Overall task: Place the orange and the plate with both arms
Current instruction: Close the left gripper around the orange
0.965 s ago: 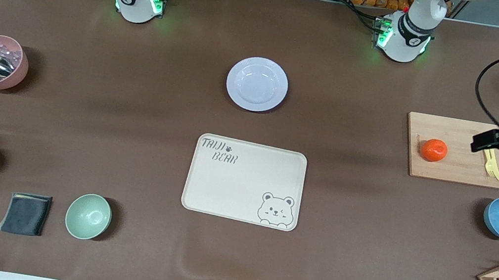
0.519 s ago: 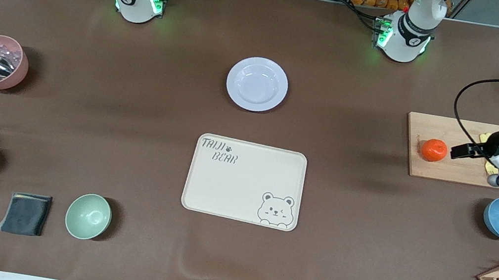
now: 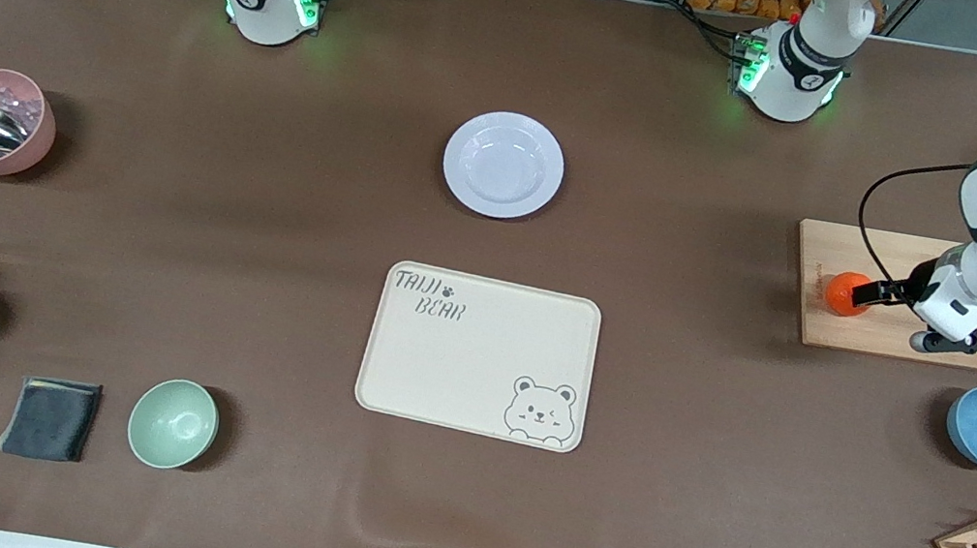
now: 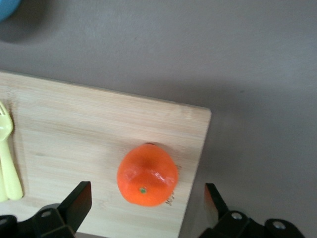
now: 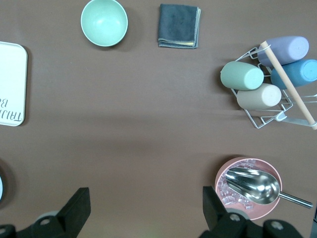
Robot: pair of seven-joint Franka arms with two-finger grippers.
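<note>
Low in my front view I see the cream tray (image 3: 476,351) bare. Above center, the plate (image 3: 503,165) holds nothing. At mid-right, the orange (image 3: 843,293) sits on the cutting board (image 3: 872,327); my left gripper (image 4: 146,206) hangs over it, fingers apart. Right gripper (image 5: 146,208) waits over bare table, fingers spread, near the pink bowl (image 5: 247,191) with 1 scoop (image 5: 255,184).

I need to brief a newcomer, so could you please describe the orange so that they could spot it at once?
Find the wooden board at the left arm's end of the table. The orange sits on it, under the open left tool. It is small, round and bright red-orange, unlike the pale yellow fork on the same board.
</note>
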